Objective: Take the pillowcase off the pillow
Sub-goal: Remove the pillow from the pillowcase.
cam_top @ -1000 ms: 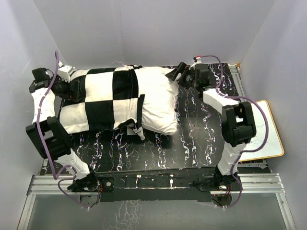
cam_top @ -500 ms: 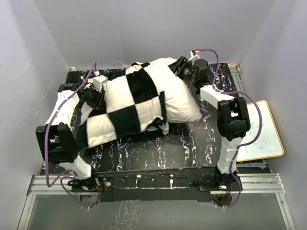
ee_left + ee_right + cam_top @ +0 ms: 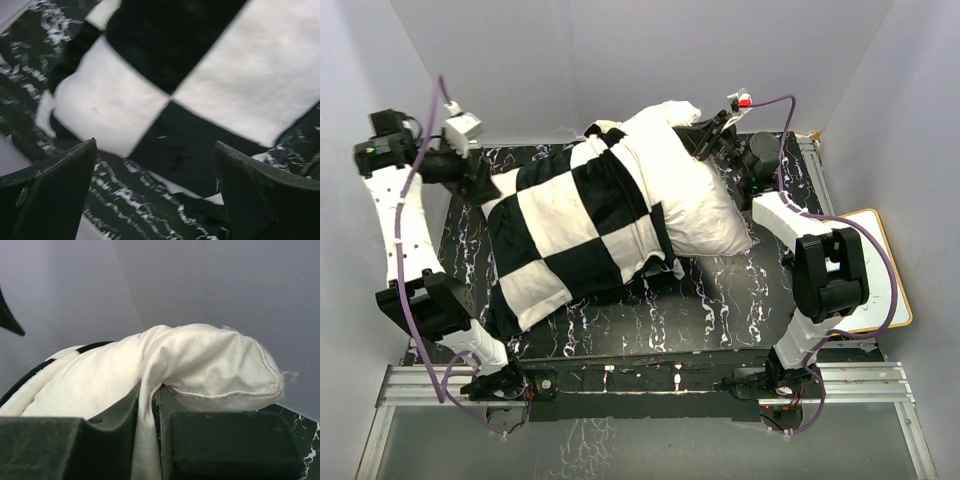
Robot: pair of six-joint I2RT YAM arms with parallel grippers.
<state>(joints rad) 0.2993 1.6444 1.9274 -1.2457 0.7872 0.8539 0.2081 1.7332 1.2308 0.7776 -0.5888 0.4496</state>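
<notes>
The right gripper (image 3: 149,410) has its jaws pressed together on a fold of the pillow (image 3: 200,365), with the off-white cloth bunched up between them. The pillow's seamed corner stands up just above the grip. Seen from overhead, this gripper sits at about 1 o'clock on the black marbled table (image 3: 720,300), at the bare end of the pillow.

The left gripper (image 3: 155,145) stands with its jaws spread wide and nothing between them. From overhead it is at about 10 o'clock, just beside a corner of the pillowcase (image 3: 580,230).

The checkered pillowcase covers the part of the pillow toward 7 o'clock. The bare off-white part sticks out of the pillowcase toward 1 o'clock. The whole bundle lies diagonally across the table between the two arms.
</notes>
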